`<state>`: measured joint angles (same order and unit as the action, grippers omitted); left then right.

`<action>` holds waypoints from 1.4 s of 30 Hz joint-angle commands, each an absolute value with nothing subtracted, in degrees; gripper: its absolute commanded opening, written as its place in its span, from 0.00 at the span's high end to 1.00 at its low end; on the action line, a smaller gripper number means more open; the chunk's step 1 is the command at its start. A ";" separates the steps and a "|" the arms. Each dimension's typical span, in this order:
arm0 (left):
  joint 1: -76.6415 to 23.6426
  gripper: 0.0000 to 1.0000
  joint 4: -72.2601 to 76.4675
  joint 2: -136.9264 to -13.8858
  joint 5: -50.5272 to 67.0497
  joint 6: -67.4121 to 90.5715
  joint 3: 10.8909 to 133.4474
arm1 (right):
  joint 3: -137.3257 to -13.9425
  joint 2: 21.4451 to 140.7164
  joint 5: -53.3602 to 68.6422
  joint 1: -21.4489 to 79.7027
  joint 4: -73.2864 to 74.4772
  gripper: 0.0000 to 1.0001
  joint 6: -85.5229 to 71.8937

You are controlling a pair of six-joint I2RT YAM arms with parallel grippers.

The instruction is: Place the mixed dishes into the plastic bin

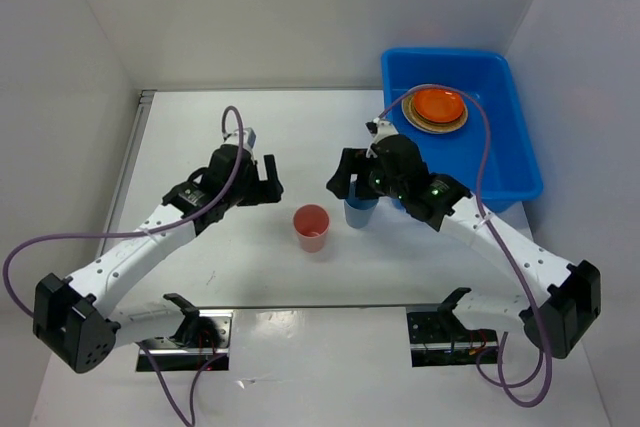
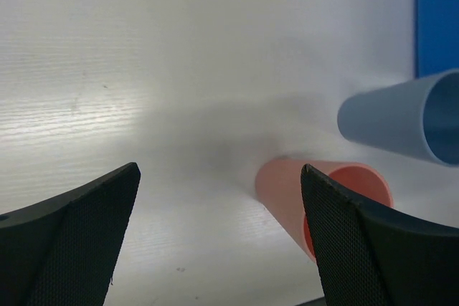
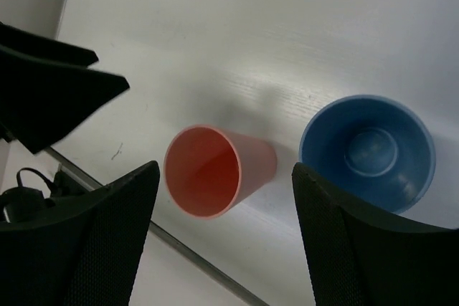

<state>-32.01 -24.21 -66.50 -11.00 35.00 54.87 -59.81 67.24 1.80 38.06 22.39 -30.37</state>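
The pink cup and the blue cup stand upright on the surface, close together and short of the bin, where plates lie stacked. The left jaws and the right jaws both gape, empty. The cups look light, smooth and easily tipped, so pinching one wall at the rim seems safest.

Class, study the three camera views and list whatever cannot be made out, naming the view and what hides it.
Top view: the small blue plastic cup is partly hidden under the right gripper.
Top view: the round orange plate covers the plates beneath it in the bright blue plastic bin; their number is unclear.
Left wrist view: a finger of the left gripper hides part of the pink plastic cup.
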 commanded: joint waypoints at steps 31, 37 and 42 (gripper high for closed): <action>-18.28 0.01 -18.54 -67.50 -1.67 32.43 52.03 | -72.25 83.06 -18.82 58.01 35.68 0.31 -34.01; -18.28 0.01 -18.54 -68.03 -1.14 32.43 51.51 | -72.25 83.06 -19.15 58.01 35.86 0.31 -34.01; -18.28 0.01 -18.02 -68.03 -1.14 32.43 51.50 | -71.20 81.83 -22.05 58.01 37.44 0.31 -35.42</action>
<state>-18.55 -20.12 -68.03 -2.00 33.19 52.10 -69.87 84.88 -19.05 57.87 36.67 -34.44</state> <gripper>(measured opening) 0.990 0.686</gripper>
